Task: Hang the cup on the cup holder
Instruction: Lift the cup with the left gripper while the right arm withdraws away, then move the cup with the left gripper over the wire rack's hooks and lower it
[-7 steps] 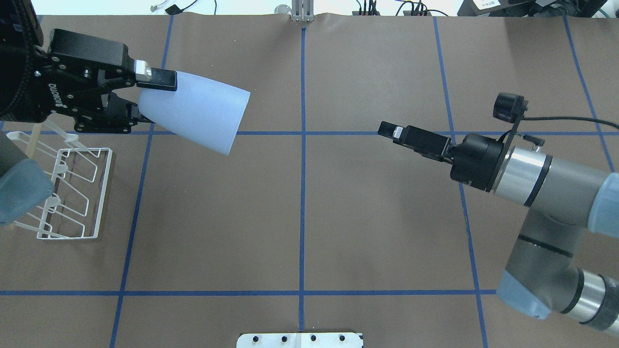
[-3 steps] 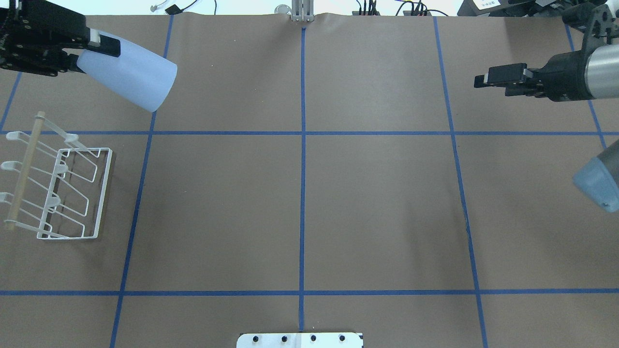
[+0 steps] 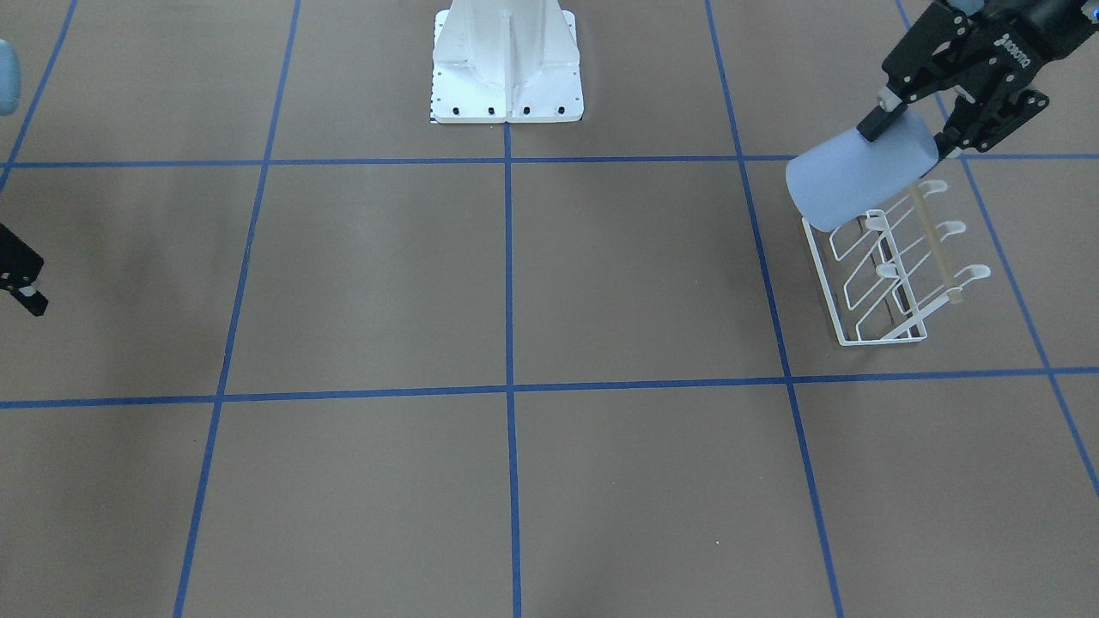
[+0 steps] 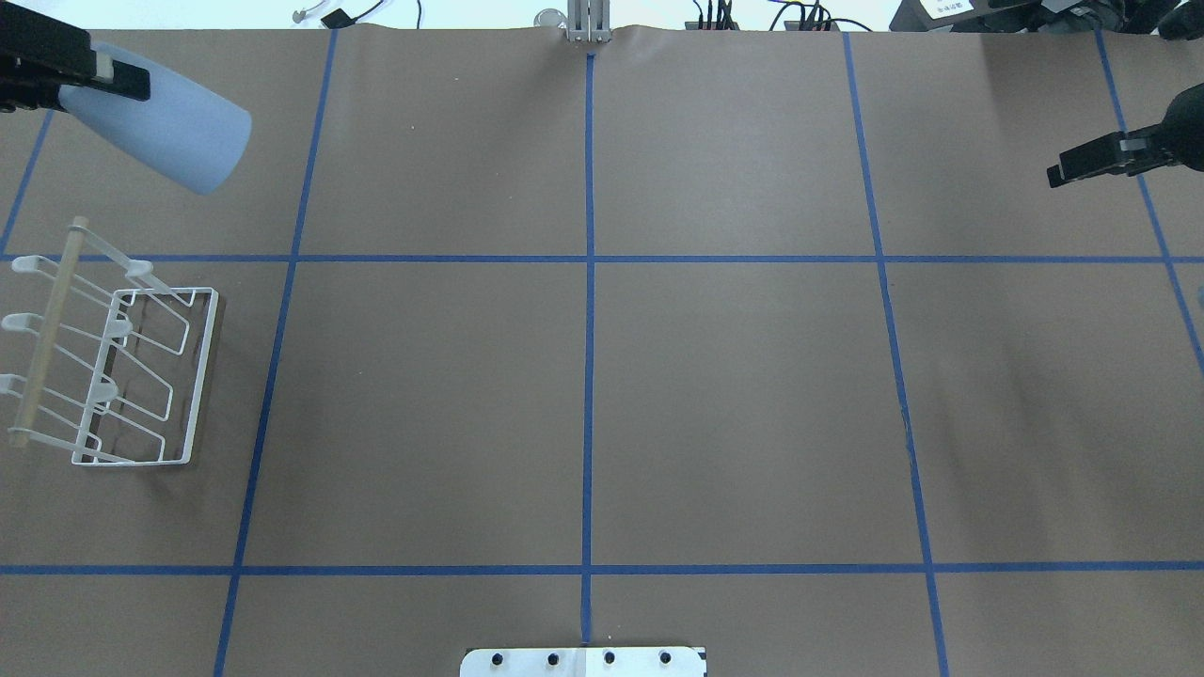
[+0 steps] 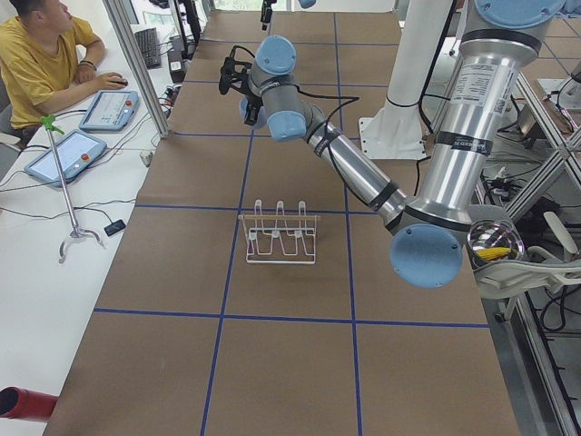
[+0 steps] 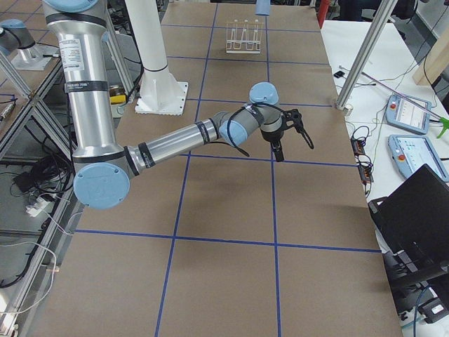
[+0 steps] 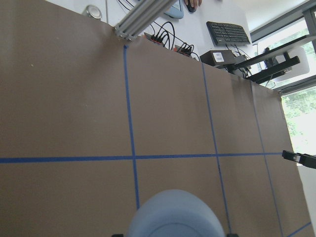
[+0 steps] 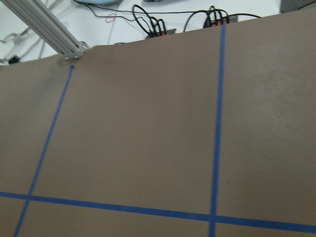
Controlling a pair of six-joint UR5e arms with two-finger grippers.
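Note:
My left gripper (image 4: 89, 80) is shut on the narrow end of the light blue cup (image 4: 165, 127) and holds it tilted in the air, wide mouth pointing away from the gripper. In the front view the cup (image 3: 859, 176) overlaps the robot-side end of the rack; it fills the bottom of the left wrist view (image 7: 175, 215). The white wire cup holder (image 4: 122, 376) with its wooden rod stands on the table at the left, with nothing on its pegs, also in the front view (image 3: 884, 275). My right gripper (image 4: 1058, 174) is open and empty at the far right.
Brown paper with blue tape lines (image 4: 588, 282) covers the table. The robot's white base plate (image 3: 506, 77) sits at the near middle edge. Cables and an aluminium post (image 4: 588, 23) line the far edge. An operator (image 5: 41, 54) sits beyond the far side.
My left gripper has carried the cup from beside the rack's far end away toward the far left corner. The right arm has pulled back from the middle to the far right.

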